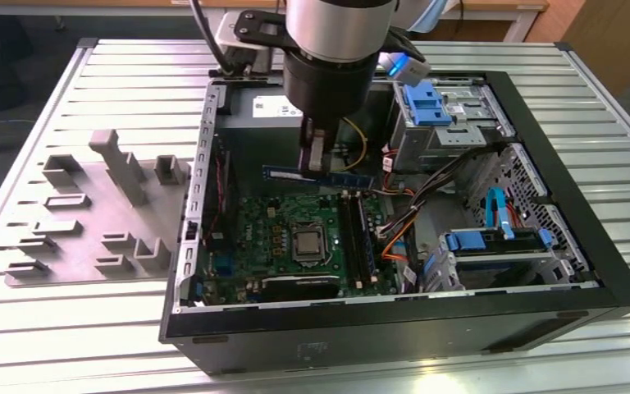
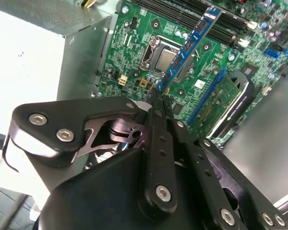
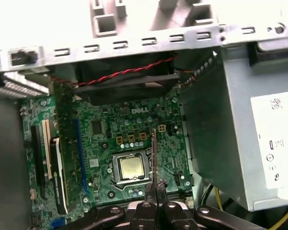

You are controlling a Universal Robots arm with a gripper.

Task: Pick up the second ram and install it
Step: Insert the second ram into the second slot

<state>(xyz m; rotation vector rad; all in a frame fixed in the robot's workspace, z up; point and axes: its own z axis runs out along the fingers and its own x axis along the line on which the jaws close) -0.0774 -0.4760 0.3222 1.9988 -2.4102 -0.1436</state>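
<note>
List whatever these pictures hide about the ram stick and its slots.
Face of the second ram: edge-on in the first wrist view; its gripped middle is covered by the gripper.
Memory slots: exterior view, too dark and small to tell whether any is filled; cut at the second wrist view's edge.

Exterior view looks steeply down on the whole case (image 1: pixel 403 328) and table (image 1: pixel 75 328). Both wrist views look closely past the gripper (image 2: pixel 158 98) (image 3: pixel 156 184) onto the motherboard (image 2: pixel 134 52) (image 3: pixel 129 127) (image 1: pixel 282 222), which all three share.
</note>
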